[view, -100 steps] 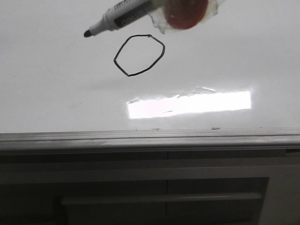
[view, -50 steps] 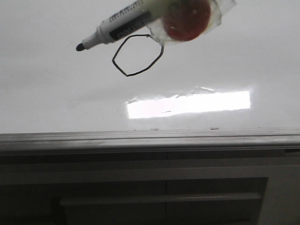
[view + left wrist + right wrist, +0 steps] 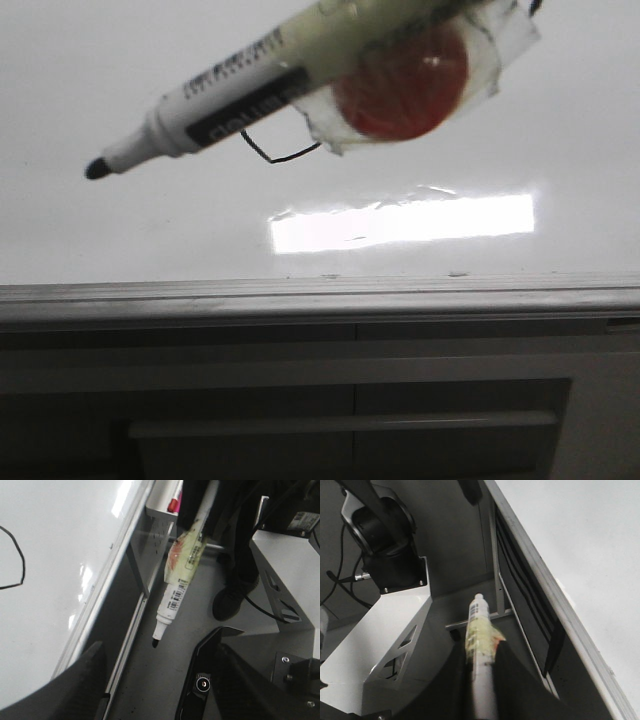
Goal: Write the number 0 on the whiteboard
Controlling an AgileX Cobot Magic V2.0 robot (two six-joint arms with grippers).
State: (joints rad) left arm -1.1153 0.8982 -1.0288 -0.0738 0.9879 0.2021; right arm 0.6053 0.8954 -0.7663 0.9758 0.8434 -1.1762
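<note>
The whiteboard (image 3: pixel 100 220) lies flat with a bright glare (image 3: pixel 400 222) and a grey edge rail (image 3: pixel 320 295). The number 0 is mostly hidden behind the marker in the front view; only its lower left corner (image 3: pixel 272 156) shows. An arc of it (image 3: pixel 21 555) shows in the left wrist view. My right gripper (image 3: pixel 482 680) is shut on the white marker (image 3: pixel 481 645), which has yellowish tape and a red disc (image 3: pixel 400 85) on it. The marker's black tip (image 3: pixel 97 169) is off the board. My left gripper (image 3: pixel 150 680) is open and empty beside the board's edge.
A grey drawer-fronted cabinet (image 3: pixel 340 425) stands below the rail. A white arm base (image 3: pixel 390 645) and a black motor housing (image 3: pixel 390 545) stand beside the board. A dark shoe (image 3: pixel 235 597) is on the floor. A shelf by the board holds a red pen (image 3: pixel 174 504).
The marker has lifted away from the board toward the camera and down-left. It now looks much larger and covers most of the 0.
</note>
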